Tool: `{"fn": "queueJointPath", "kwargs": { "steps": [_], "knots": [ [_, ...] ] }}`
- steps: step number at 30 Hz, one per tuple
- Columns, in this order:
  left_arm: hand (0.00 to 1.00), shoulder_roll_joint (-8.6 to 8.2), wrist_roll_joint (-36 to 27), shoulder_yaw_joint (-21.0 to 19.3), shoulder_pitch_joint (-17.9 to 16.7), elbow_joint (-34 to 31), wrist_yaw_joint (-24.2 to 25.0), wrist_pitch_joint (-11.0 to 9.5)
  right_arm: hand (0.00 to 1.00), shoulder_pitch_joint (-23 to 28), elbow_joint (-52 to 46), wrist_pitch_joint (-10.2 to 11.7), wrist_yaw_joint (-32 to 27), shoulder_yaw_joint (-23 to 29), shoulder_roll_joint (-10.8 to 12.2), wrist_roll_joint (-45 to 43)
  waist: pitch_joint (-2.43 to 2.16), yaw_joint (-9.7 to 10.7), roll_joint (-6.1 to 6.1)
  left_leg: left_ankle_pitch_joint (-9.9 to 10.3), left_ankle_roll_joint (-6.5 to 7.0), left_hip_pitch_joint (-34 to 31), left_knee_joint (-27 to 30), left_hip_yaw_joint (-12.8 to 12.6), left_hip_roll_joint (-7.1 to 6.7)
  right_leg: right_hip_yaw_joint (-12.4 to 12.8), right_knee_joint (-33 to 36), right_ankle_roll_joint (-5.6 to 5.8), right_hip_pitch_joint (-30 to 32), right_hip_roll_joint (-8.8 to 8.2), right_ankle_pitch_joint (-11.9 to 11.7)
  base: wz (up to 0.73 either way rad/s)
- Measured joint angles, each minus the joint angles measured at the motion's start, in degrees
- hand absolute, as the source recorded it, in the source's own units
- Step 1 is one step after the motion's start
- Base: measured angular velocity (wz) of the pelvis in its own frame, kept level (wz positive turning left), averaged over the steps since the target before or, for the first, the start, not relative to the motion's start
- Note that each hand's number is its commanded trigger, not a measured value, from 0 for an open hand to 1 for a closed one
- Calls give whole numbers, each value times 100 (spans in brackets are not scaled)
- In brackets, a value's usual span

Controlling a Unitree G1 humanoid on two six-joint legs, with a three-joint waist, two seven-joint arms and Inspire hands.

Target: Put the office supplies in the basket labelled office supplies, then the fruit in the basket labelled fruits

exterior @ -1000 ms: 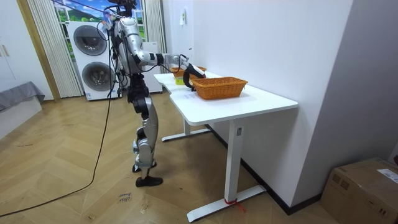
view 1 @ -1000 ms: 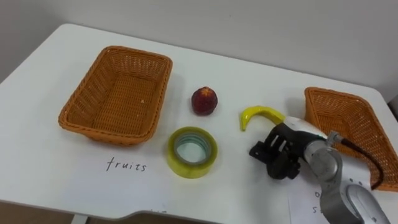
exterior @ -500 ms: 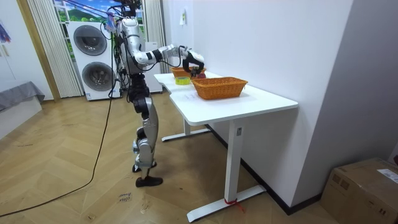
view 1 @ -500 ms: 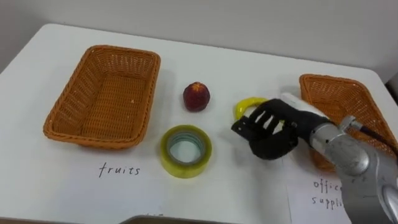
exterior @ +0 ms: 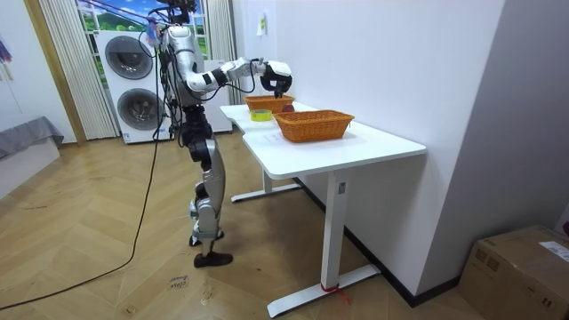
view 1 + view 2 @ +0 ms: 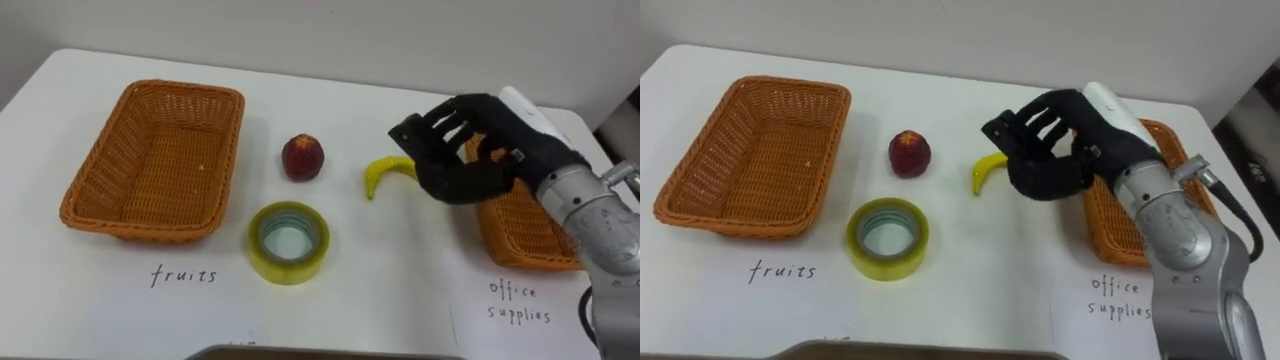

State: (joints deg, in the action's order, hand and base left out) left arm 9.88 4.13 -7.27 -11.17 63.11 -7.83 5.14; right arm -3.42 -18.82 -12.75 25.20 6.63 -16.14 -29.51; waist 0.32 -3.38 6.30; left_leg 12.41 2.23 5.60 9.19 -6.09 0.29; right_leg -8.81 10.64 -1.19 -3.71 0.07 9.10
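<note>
Right hand [image 6: 470,150] was up off the table [image 6: 400,285], palm sideways, fingers curled well in, a black object in it. It hung above the right end of the banana [image 6: 383,172], between the banana and the right basket [image 6: 520,230], and hid part of both.

Banana lay flat near the table's middle, curve opening toward the front edge. Red fruit [image 6: 302,157] sat just to its left, apart from it. Tape roll [image 6: 288,241] lay flat nearer the front edge, in front of the red fruit. Left basket [image 6: 160,160] stood toward the table's left edge and was empty. What I could see of the right basket held nothing; the rest was behind the hand. Nothing was sorted yet.

Step in hand, my guess: put the held black object in the right basket.

How to do it well:
- Come straight down over the right basket's middle, not its rim.
- Keep clear of the red fruit, since a nudge would likely roll it.
- Stay high enough to pass the basket rim.
- The right basket was close to this hand, so expect a short reach and release low inside it.
</note>
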Motion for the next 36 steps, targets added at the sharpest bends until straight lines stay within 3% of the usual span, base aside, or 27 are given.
{"fn": "queueJointPath", "kwargs": {
  "steps": [5, 9, 13, 16, 22, 36],
  "knots": [
    [0, -36, 46, -153, -90, 6, 58, -50, 100, -1, 14, 165, -344, 412, -14, 15, -11, 15, 8, 0, 1, 9, 7, 4, -2, 9, 1, 0, -1, 1, 0, 0],
    [0, -37, 48, -156, -114, 23, 55, -50, 100, -1, 178, 279, -723, 492, -166, 64, -11, 55, 16, 0, 1, 8, 26, 9, -2, -18, 0, 0, 1, -7, 0, 0],
    [0, -36, 51, -383, -145, 33, 65, -43, 100, -1, 420, 289, -1055, 634, -222, 190, -13, 97, 36, 1, 0, -5, 22, 15, 0, -63, 0, 0, 2, -12, 0, 0],
    [0, -33, 51, -610, -186, -25, 66, -29, 100, -1, 593, 285, -1296, 779, -236, 247, -39, 145, 85, 2, 0, -2, 28, 12, -1, -54, -3, 0, 4, -10, 0, 0],
    [0, -15, 52, -622, -265, -155, 57, -3, 100, -1, 882, 271, -1703, 882, -283, 290, -48, 175, 94, 1, 0, 1, 35, 10, 1, -47, -2, -1, -5, -8, 0, 0],
    [0, -26, 54, -612, -383, -246, 49, -1, 100, 14, 1633, 281, -1896, 958, -435, 545, -40, 302, 76, 1, 0, -1, 30, 29, 0, -66, 4, -1, -11, -13, -1, 0]
  ]
}}
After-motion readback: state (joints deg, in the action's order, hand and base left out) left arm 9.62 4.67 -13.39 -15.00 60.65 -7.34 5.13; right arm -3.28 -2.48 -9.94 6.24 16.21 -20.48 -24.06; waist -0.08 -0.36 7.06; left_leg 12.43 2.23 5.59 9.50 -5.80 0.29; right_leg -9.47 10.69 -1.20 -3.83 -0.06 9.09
